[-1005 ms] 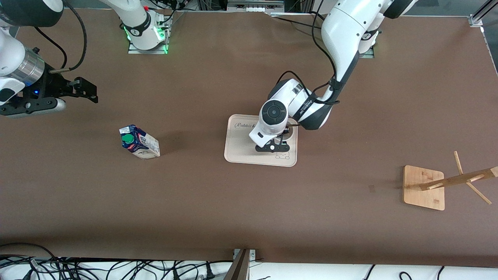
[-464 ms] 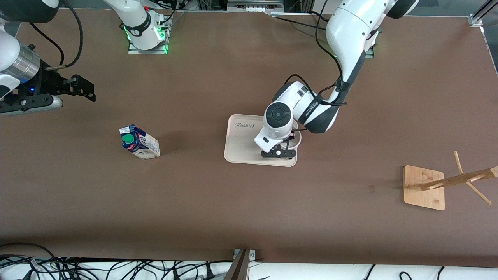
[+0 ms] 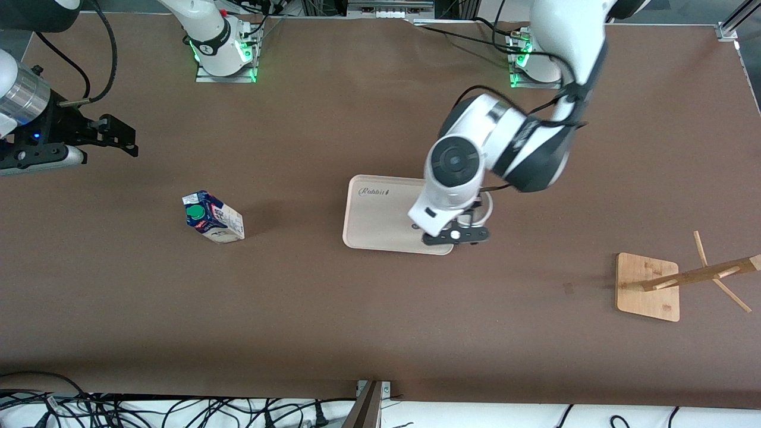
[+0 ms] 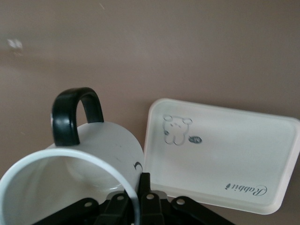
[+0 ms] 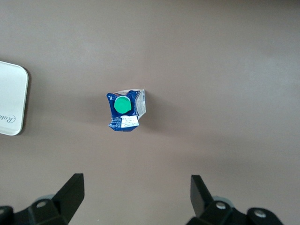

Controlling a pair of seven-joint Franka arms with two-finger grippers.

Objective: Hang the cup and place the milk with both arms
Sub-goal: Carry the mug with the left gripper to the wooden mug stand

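Left gripper: black two-finger pincer, clamped on the rim wall of the small white ceramic mug with the thin black loop handle. One finger shows on the outside of the wall; we judge its partner sits inside. We see the mug lifted clear of the table, over the edge of the tray toward the left arm's end.

Mug, handling: rigid, glazed, so likely slick against the pads; brittle if knocked or dropped. We judge it light enough for a rim pinch, though it may swing about that grip. The loop handle is left free, which is what we need for threading it over a peg.

Cream rectangular plastic tray with a bear drawing and "Rabbit" lettering: flat on the table near its middle, nothing on it.

Bamboo cup stand with a square base and slanting pegs: well apart from the mug, toward the left arm's end of the table.

Right gripper: fingers spread wide, holding nothing, waiting high over the table above the carton.

Small gable-top milk carton, dark blue above, white below, round green cap: upright on the table toward the right arm's end, well apart from the tray. We judge it light, its card walls yielding under hard squeeze; best taken across the flat lower sides.
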